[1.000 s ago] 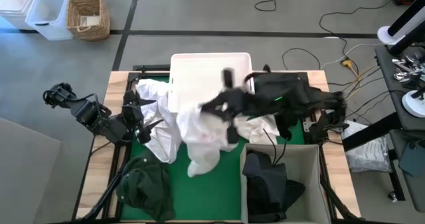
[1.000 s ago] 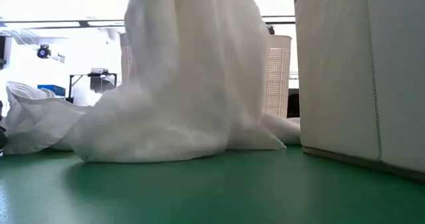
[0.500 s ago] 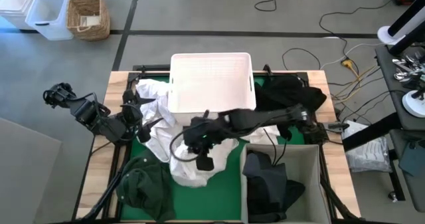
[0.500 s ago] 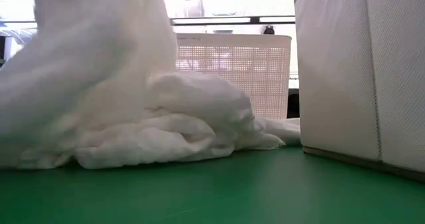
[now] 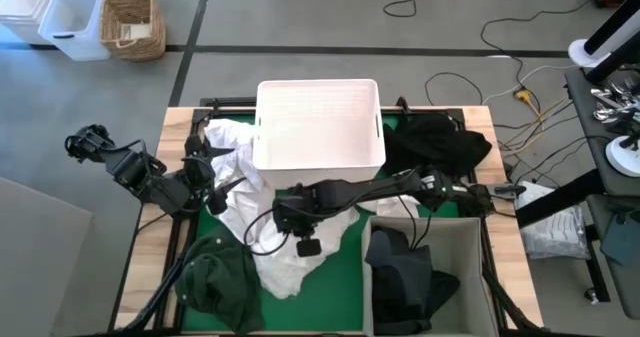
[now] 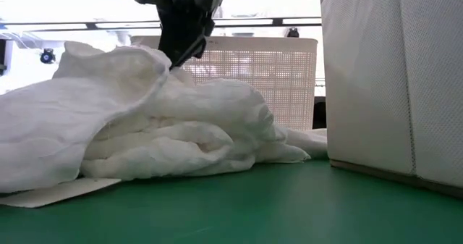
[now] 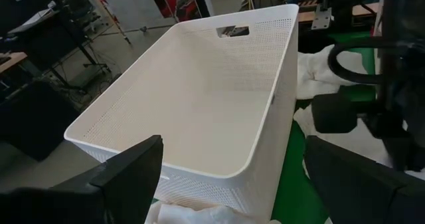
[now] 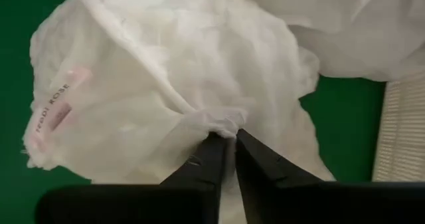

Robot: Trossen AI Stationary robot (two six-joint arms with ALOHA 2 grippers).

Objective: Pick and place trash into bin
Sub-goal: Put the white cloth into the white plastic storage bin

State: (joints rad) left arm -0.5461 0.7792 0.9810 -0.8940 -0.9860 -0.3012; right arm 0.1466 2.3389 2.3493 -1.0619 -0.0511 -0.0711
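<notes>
My right gripper sits on the sheets at the table's middle, just in front of the tub. My left gripper waits left of the tub. A box stands right of the sheets, garments in it; more cloth lies front-left.

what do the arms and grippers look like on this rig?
Both arms are dark, near-black, jointed links. The right arm has black cables looping beside its wrist; its gripper has two slim dark tapered fingers. The left gripper has two broad flat dark fingers. No markings are visible.
</notes>
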